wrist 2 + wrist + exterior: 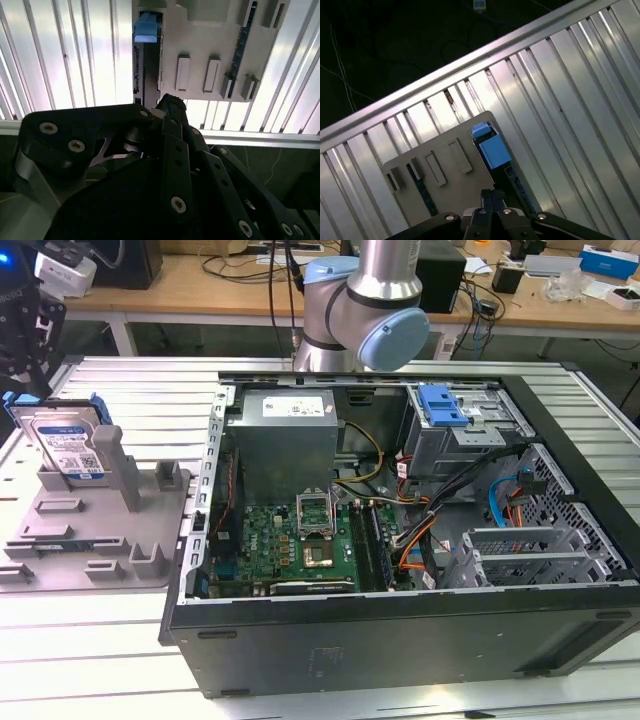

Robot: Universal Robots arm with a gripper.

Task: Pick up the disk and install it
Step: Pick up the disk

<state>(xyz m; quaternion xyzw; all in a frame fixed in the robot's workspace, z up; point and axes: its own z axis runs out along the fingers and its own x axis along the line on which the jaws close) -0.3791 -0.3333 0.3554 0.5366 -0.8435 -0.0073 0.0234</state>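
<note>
The disk [68, 445] stands on edge in a slot of the grey fixture [60, 540], at the exterior view's left. It is silver with a white-and-blue label and a blue bracket. My black gripper [27, 375] hangs just above and behind its top edge, apart from it. In the first wrist view the disk [492, 150] is seen edge-on below my gripper [492, 197], whose fingers meet with nothing between them. The second wrist view has the disk's blue bracket [146, 27] beyond my gripper [170, 102].
The open computer case [400, 640] lies on the ribbed metal table [120, 380], right of the fixture. Inside it are a grey power supply box [285, 435], a motherboard [300, 540] and a drive bay with a blue latch [443, 405]. The arm's elbow [370, 310] hangs behind the case.
</note>
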